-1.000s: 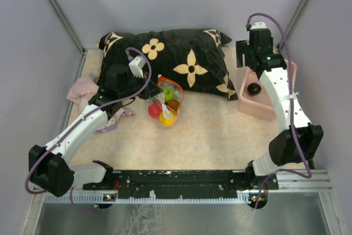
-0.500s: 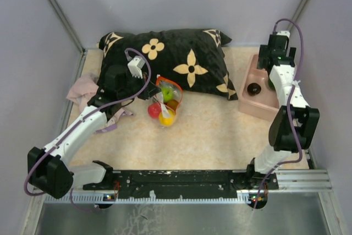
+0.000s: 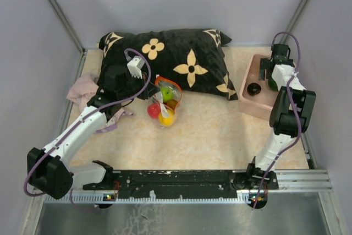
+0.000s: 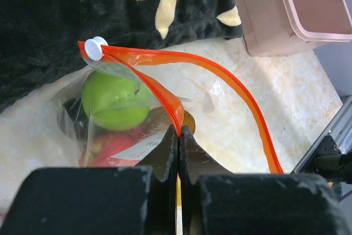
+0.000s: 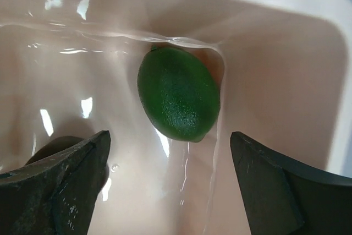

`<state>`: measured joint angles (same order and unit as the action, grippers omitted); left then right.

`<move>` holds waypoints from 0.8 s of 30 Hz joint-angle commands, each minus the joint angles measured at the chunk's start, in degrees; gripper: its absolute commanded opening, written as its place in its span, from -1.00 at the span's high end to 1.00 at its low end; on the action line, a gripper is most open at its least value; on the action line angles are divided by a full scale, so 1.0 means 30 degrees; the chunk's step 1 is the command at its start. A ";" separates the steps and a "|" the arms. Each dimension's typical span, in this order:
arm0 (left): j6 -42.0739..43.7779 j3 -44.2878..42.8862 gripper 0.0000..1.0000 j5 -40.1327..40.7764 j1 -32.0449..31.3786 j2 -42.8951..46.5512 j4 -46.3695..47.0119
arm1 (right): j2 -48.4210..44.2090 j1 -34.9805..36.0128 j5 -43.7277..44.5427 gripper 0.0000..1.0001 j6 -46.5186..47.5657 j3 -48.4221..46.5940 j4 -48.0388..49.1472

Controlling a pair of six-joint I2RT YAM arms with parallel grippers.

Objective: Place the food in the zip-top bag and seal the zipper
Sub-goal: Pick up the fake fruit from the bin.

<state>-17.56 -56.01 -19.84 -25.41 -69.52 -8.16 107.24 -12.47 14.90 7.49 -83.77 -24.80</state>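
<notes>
The clear zip-top bag (image 3: 165, 102) lies in front of the pillow with a green (image 4: 115, 100), a red (image 3: 153, 110) and a yellow (image 3: 167, 118) piece of food inside. Its orange zipper (image 4: 231, 89) gapes open, with the white slider (image 4: 94, 48) at the far end. My left gripper (image 4: 180, 131) is shut on the near lip of the zipper. My right gripper (image 5: 169, 138) hangs open inside the pink bin (image 5: 275, 42), just short of a dark green lime (image 5: 179, 93) that lies untouched between the lines of its fingers.
A black pillow (image 3: 176, 59) with tan flowers lies across the back. A pink cloth (image 3: 81, 89) sits crumpled at the left wall. The pink bin (image 3: 256, 107) stands at the right and also holds a dark round item (image 3: 253, 88).
My right arm swung rightwards and came down into the pink bin over the lime, its jaws spreading a little wider. The left arm and the bag stayed put.
</notes>
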 commanded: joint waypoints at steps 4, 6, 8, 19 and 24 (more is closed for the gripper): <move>0.0443 -0.0329 1.00 0.0072 -0.0065 -0.0139 -0.0026 | 0.1475 -0.0670 -0.0636 -0.81 0.0731 -0.0974 0.0902; 0.0466 -0.0386 1.00 0.0064 -0.0073 -0.0177 -0.0112 | 0.1752 -0.0887 -0.0909 -0.81 0.0713 -0.0863 0.1040; 0.0498 -0.0403 1.00 0.0123 -0.0065 -0.0142 -0.0175 | 0.2023 -0.1109 -0.1308 -0.81 0.0656 -0.0830 0.1138; 0.0429 -0.0560 1.00 0.0082 -0.0081 -0.0258 -0.0489 | 0.3418 -0.1307 -0.3691 -0.79 0.0249 -0.1197 0.1506; 0.0292 -0.0522 1.00 0.0100 -0.0064 -0.0139 -0.0567 | 0.3971 -0.1444 -0.4910 -0.79 -0.0152 -0.1646 0.1375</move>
<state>-16.69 -56.23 -19.70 -25.41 -70.06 -9.34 117.80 -16.16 4.43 8.29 -85.65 -21.23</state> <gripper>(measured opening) 0.007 0.895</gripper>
